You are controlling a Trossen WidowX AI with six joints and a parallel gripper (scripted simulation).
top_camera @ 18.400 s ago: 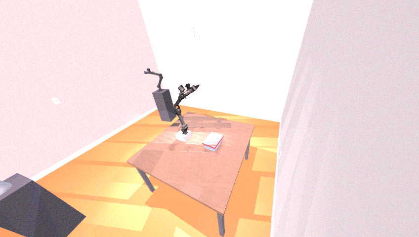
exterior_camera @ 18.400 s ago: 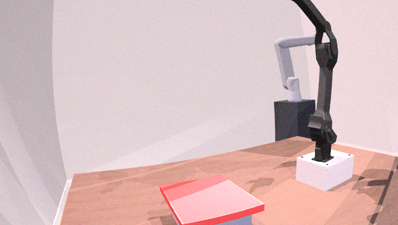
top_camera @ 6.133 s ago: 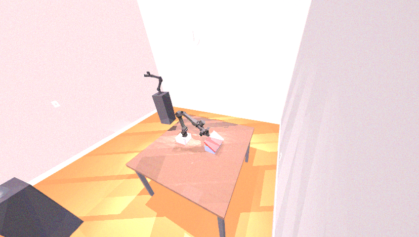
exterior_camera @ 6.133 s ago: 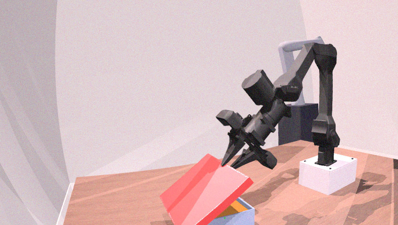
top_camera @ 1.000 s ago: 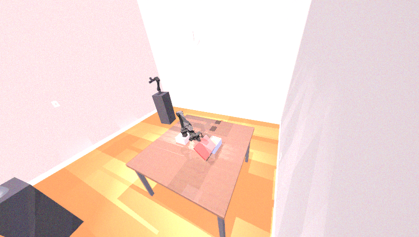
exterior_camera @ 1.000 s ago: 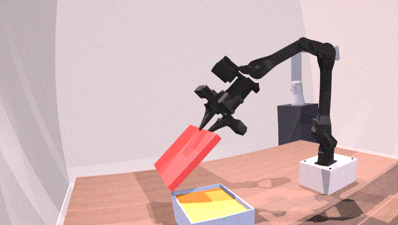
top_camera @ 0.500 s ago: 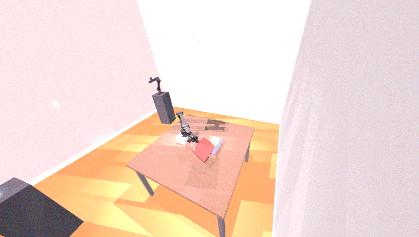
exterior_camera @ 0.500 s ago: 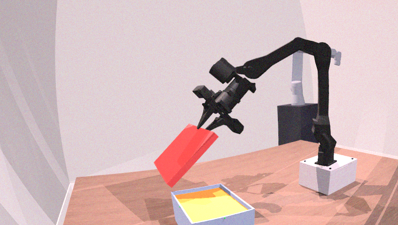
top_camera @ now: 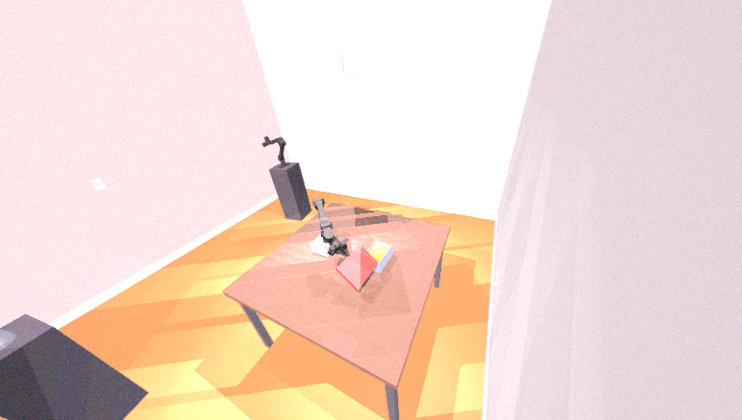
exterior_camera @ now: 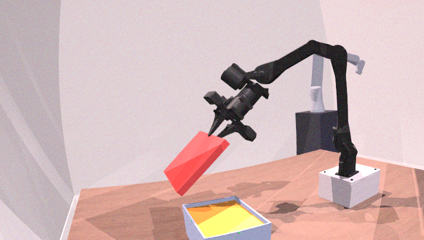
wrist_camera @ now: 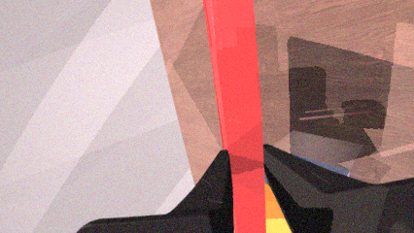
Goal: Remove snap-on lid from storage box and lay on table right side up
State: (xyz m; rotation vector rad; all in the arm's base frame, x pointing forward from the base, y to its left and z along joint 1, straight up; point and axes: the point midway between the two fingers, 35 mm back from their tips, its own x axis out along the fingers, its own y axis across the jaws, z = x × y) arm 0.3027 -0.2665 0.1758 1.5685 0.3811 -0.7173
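My gripper (exterior_camera: 214,136) (wrist_camera: 247,157) is shut on the red lid (top_camera: 357,268) (exterior_camera: 194,162) (wrist_camera: 235,83) at the edge nearest the arm. The lid hangs in the air, steeply tilted, with its far edge lower than the held edge. In the exterior view it is above and to the left of the box and does not touch it. The storage box (top_camera: 385,260) (exterior_camera: 229,234) stands open on the table (top_camera: 332,317) (exterior_camera: 124,208), pale blue-grey with a yellow inside. In the wrist view the box is mostly hidden behind the lid and the right finger.
The arm's white base block (top_camera: 318,248) (exterior_camera: 334,188) stands on the table, to the right of the box in the exterior view. A dark pedestal (top_camera: 291,192) (exterior_camera: 315,130) with another arm stands beyond the table. Another dark block (top_camera: 67,374) is at the lower left of the top view.
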